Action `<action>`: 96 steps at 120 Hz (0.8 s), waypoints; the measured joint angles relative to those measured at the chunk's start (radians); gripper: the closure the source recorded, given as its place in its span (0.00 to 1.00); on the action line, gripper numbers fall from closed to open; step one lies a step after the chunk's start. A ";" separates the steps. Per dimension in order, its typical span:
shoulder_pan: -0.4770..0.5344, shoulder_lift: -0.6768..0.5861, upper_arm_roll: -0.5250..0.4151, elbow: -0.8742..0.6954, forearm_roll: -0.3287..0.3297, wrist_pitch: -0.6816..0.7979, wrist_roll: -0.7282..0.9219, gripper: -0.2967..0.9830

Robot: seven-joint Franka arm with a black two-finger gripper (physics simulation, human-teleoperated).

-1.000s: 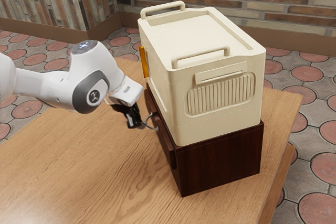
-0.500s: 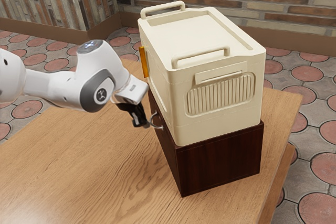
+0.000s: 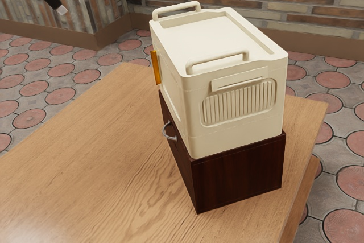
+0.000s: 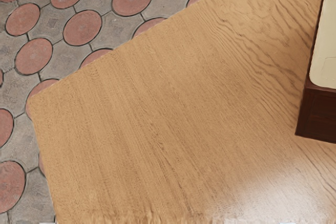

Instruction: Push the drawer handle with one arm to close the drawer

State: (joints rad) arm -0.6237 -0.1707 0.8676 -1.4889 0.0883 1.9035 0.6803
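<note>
Gripper (image 3: 62, 10) has moved from the handle (image 3: 168, 132) to the frame's upper left; jaw state cannot be determined. Left of centre, the drawer front (image 3: 183, 160) appears flush. Recommend staying clear, re-pressing squarely only if a gap shows.

The drawer (image 3: 182, 160) is seen closed in the dark reddish-brown wooden cabinet (image 3: 239, 174), with its front set flush against the cabinet body and no gap made out along the edge. The same dark finish is shown on the drawer front, which is turned toward the exterior view's left and held upright. The cabinet is stood level on the wooden worktop (image 3: 102, 163), with a cream-coloured box (image 3: 193, 101) carried on top. A slim, silvery metal handle (image 3: 169, 138) is fixed to the drawer front, bowed outward in a curve above the worktop, just below the box.
</note>
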 joint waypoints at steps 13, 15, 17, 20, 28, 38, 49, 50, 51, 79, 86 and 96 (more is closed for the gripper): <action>0.041 0.005 -0.010 0.174 0.027 -0.106 -0.064 0.30; 0.040 0.012 -0.023 0.185 0.030 -0.119 -0.072 0.29; 0.038 0.020 -0.031 0.190 0.031 -0.133 -0.081 0.29; 0.041 0.049 -0.039 0.191 0.032 -0.154 -0.095 0.29; 0.028 0.104 -0.051 0.203 0.036 -0.205 -0.130 0.28; 0.023 0.140 -0.056 0.215 0.021 -0.259 -0.177 0.27; 0.051 0.190 -0.054 0.209 -0.005 -0.297 -0.216 0.26; 0.054 0.195 -0.054 0.207 -0.007 -0.300 -0.220 0.26; 0.057 0.200 -0.054 0.206 -0.009 -0.302 -0.223 0.26; 0.129 0.227 -0.055 0.199 -0.032 -0.342 -0.296 0.25; 0.137 0.227 -0.054 0.199 -0.034 -0.347 -0.310 0.25; 0.136 0.228 -0.055 0.199 -0.035 -0.351 -0.328 0.25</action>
State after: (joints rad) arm -0.4881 0.0569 0.8130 -1.2901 0.0535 1.5523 0.3523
